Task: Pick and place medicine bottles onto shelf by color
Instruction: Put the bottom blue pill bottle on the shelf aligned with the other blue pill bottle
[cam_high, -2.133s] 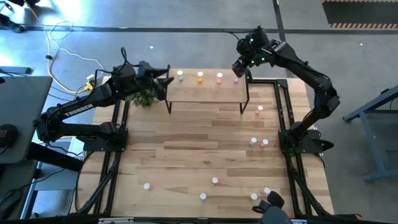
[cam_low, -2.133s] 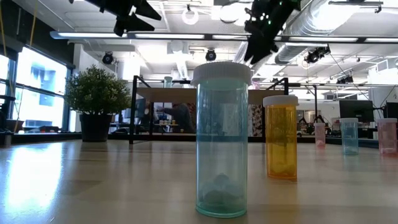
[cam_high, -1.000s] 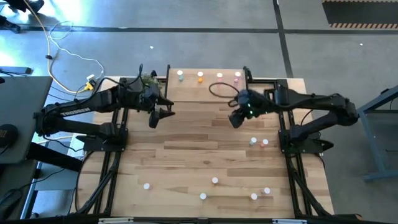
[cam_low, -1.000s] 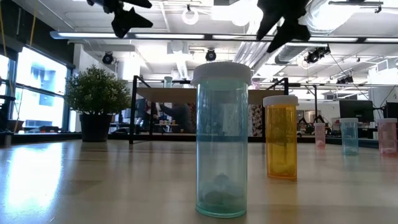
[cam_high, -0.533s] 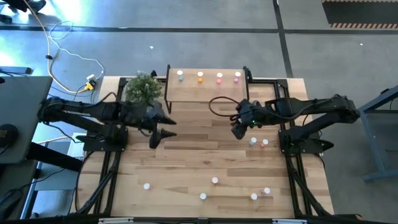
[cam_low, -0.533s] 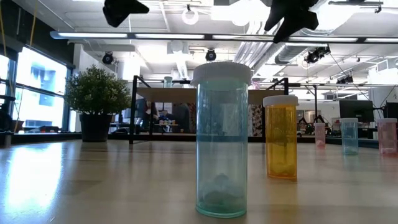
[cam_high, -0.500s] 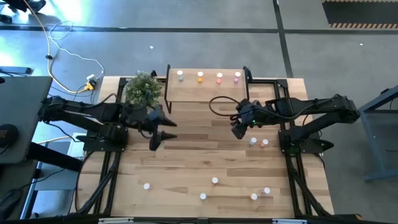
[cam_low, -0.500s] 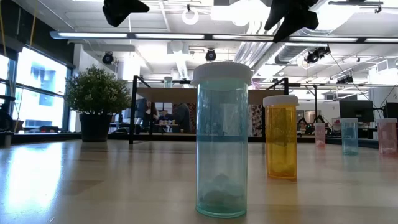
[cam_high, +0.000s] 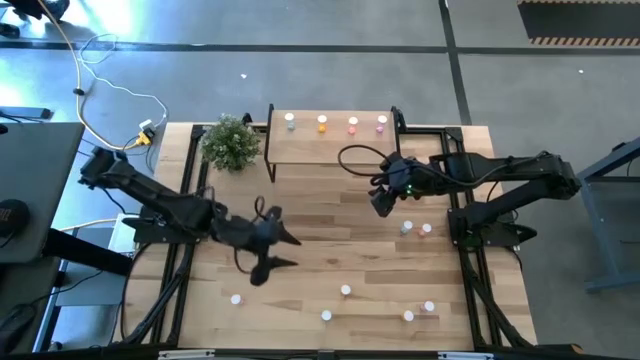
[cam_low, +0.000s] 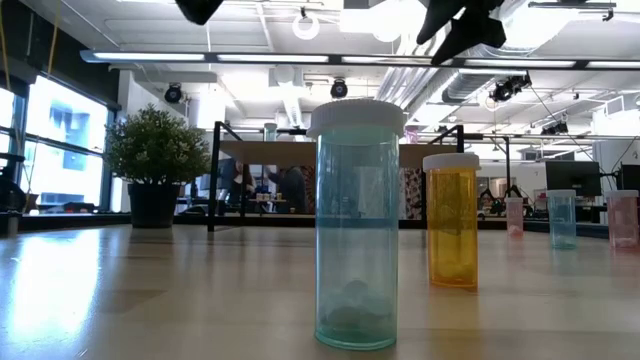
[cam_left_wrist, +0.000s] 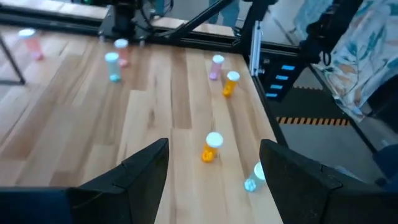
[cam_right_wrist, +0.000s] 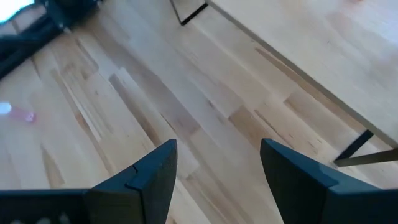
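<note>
Four white-capped bottles stand in a row on the light-wood shelf at the table's far side. Several more bottles stand on the tabletop: two at the right, the others near the front edge. The low view shows a pale green bottle and an orange one up close. My left gripper hovers open and empty over the table's middle left; its wrist view looks onto an orange bottle. My right gripper hovers open and empty just in front of the shelf's right end.
A potted plant stands left of the shelf. The shelf's black legs show close ahead of my right gripper. Black frame rails run along the table's left and right sides. People move in the room beyond the table.
My left gripper has swung from beside the shelf's left end toward the table's near edge and a little to the right, staying open; the plant now shows uncovered. My right gripper has dropped from the shelf a short way toward the near edge and then held.
</note>
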